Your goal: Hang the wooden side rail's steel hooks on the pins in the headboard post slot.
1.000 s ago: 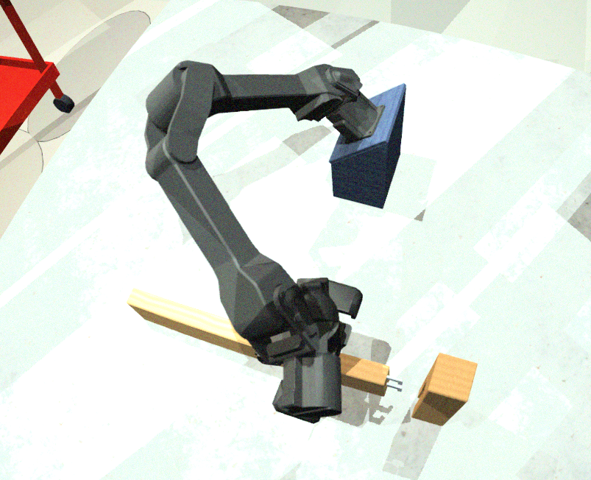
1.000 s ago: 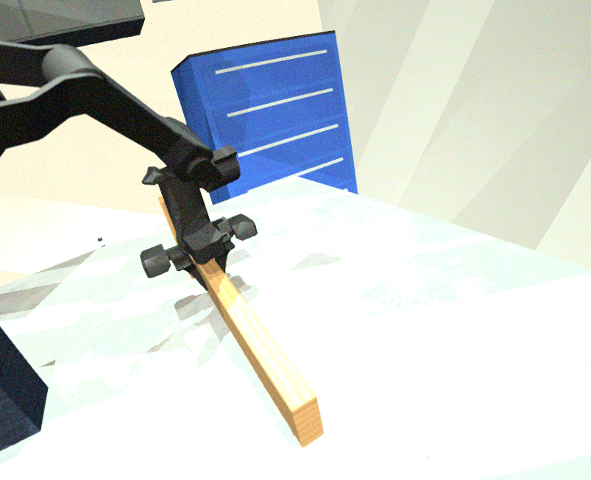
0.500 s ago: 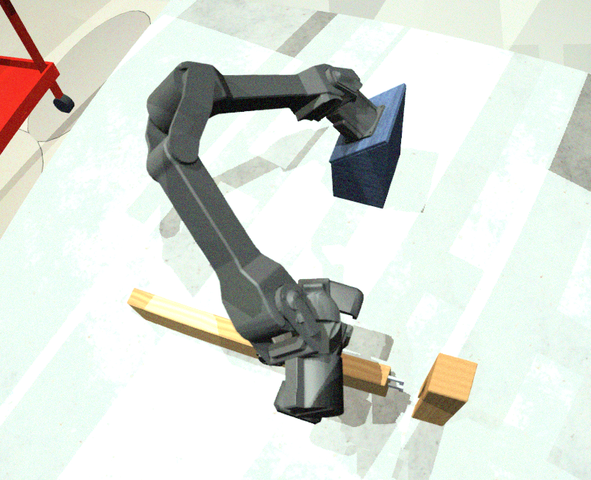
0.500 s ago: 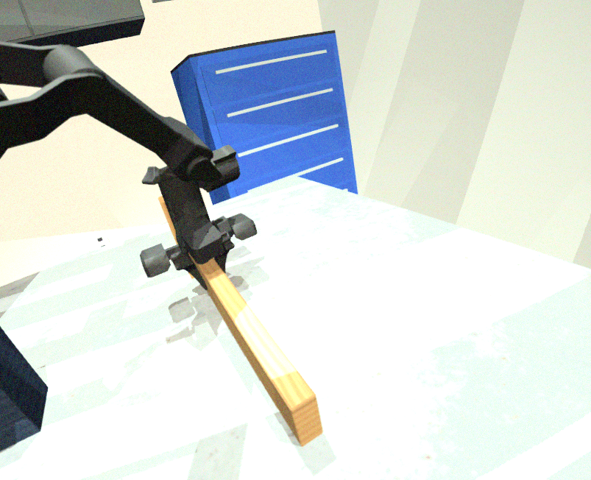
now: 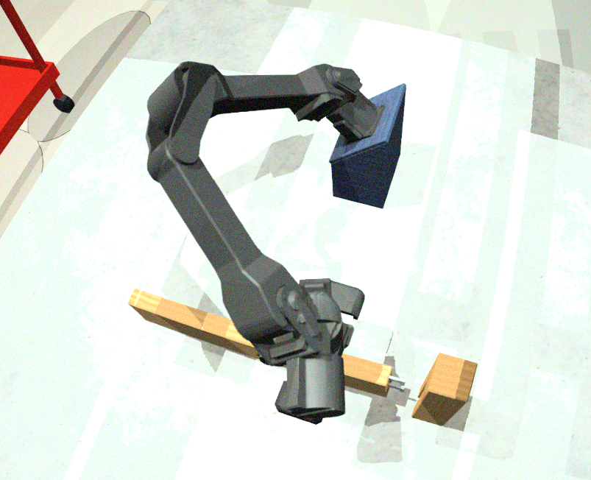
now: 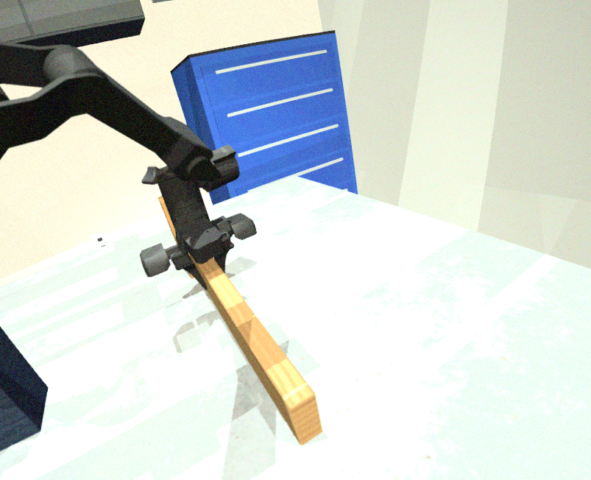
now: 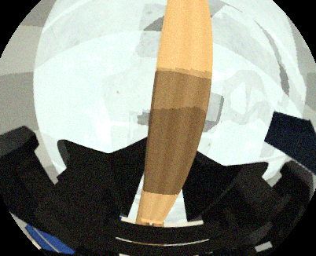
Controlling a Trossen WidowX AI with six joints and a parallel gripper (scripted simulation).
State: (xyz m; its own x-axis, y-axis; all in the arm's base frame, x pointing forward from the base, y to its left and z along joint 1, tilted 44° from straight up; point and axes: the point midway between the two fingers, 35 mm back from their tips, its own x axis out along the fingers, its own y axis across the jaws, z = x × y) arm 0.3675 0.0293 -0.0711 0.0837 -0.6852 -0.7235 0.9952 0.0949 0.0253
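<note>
The long wooden side rail (image 5: 182, 314) (image 6: 264, 341) (image 7: 185, 43) runs beneath the arm in the top view. My gripper (image 6: 209, 268) (image 7: 163, 141) is shut on the rail, between its middle and its hook end. Two grey steel hooks (image 5: 397, 382) stick out of the rail's right end in the top view. They point toward the short wooden headboard post (image 5: 448, 374), with a small gap between them. The hooks are outside the post. The pins inside the slot cannot be seen. I cannot tell whether the rail's far end touches the table.
The arm's dark blue base block (image 5: 368, 170) (image 6: 6, 397) stands behind the rail in the top view. A red cart (image 5: 6, 98) is at the upper left. A blue drawer cabinet (image 6: 285, 77) stands beyond the table edge in the exterior view.
</note>
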